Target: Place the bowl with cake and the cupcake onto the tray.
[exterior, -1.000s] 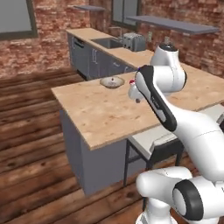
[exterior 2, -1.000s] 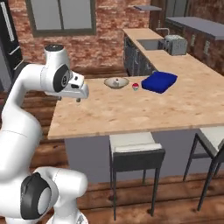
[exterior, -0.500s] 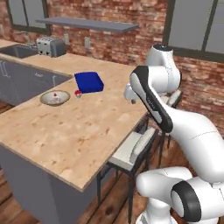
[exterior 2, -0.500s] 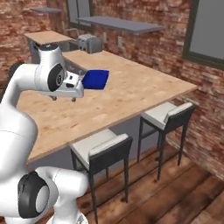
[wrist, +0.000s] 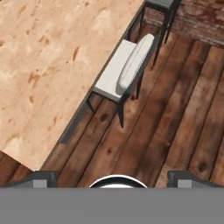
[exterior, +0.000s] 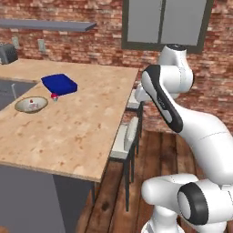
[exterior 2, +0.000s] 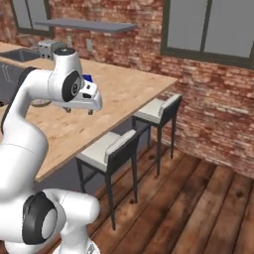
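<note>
Kitchen: wooden counter (exterior: 86, 123), stools (exterior 2: 106, 149), toaster (exterior: 7, 53).

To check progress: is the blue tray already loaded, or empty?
Empty. The tray has a bare top; the bowl with cake and the cupcake sit beside it on the counter.

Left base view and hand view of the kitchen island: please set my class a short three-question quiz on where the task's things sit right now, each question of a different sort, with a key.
1. True or false: the cupcake already lies inside the tray.
2. Multiple choice: the bowl with cake sits (A) on the wooden counter, (B) on a stool, (C) on the floor.
3. Fill in: in the hand view, the stool stands on the wooden ____.

Key: 1 false, it sits on the counter just beside the tray's near edge. 2 A. 3 floor.
</note>
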Controlling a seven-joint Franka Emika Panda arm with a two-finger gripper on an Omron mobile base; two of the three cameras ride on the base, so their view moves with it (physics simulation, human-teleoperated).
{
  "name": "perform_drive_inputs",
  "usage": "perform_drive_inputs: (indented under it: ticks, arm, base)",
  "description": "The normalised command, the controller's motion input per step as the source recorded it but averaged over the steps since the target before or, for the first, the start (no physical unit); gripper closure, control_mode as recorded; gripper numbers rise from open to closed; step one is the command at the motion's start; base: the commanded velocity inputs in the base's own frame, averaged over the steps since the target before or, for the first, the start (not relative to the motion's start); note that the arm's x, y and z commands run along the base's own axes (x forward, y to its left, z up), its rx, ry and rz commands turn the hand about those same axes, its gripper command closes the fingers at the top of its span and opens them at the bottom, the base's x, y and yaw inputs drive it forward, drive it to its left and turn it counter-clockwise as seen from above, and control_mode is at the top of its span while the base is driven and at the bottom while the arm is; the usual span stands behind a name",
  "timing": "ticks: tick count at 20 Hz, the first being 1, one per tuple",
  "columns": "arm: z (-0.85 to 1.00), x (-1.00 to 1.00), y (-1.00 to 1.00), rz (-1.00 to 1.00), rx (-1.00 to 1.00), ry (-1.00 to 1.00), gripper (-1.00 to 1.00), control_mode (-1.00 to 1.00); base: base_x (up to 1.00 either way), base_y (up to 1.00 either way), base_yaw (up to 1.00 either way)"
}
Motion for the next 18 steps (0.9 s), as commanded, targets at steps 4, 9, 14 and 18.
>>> perform_drive_inputs:
  ticks: [4, 9, 14, 18]
  arm:
    - [0.0, 0.0, 0.0, 0.0, 0.0, 0.0, -1.0, 1.0]
    - [0.0, 0.0, 0.0, 0.0, 0.0, 0.0, -1.0, 1.0]
    - [0.0, 0.0, 0.0, 0.0, 0.0, 0.0, -1.0, 1.0]
    - [0.0, 0.0, 0.0, 0.0, 0.0, 0.0, -1.0, 1.0]
  base:
    - [-0.58, 1.0, -0.43]
    - [-0.02, 1.0, -0.49]
    - [-0.05, 1.0, -0.42]
    - [-0.31, 1.0, -0.31]
